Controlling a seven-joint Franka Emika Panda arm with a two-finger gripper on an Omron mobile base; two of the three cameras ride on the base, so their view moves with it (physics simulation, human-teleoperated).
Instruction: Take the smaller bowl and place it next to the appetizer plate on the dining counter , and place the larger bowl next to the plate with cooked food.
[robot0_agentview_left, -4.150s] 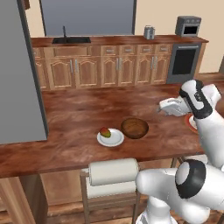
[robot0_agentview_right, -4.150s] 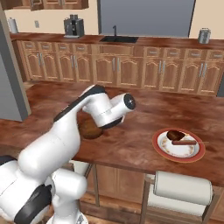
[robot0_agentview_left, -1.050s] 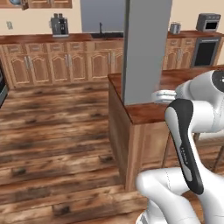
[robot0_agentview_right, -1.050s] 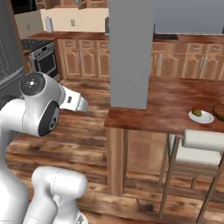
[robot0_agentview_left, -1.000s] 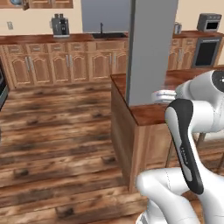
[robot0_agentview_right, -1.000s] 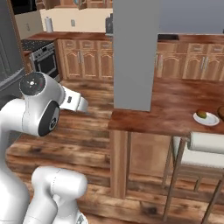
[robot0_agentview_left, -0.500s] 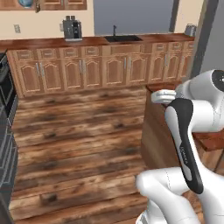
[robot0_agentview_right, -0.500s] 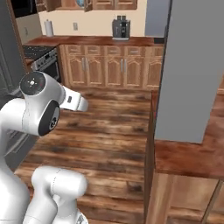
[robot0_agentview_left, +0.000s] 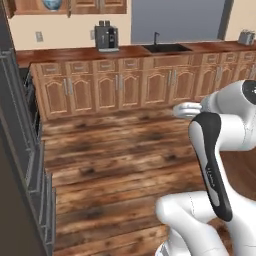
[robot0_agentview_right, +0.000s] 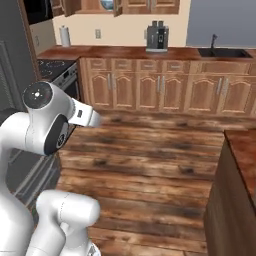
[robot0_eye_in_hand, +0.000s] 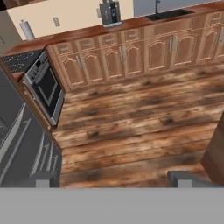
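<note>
Hand (robot0_eye_in_hand: 111, 180) open, empty, above wood floor (robot0_eye_in_hand: 140, 131) facing cabinets (robot0_eye_in_hand: 131, 57).

back cabinet run (robot0_agentview_left: 140, 85) along far wall, floor (robot0_agentview_left: 125, 165) open between it and base. coffee machine (robot0_agentview_left: 106, 36) on back countertop, left of sink (robot0_agentview_left: 167, 48). toaster (robot0_agentview_left: 246, 37) on same top, far right. paper towel roll (robot0_agentview_right: 65, 36) on counter left of coffee machine, stove (robot0_eye_in_hand: 46, 87) just below it at corner of run. dining counter (robot0_agentview_right: 240, 175) end at right, near side of floor. tall appliance front (robot0_agentview_left: 20, 165) close at left. arm (robot0_agentview_left: 215, 150) folded over base, near right in left base view.
</note>
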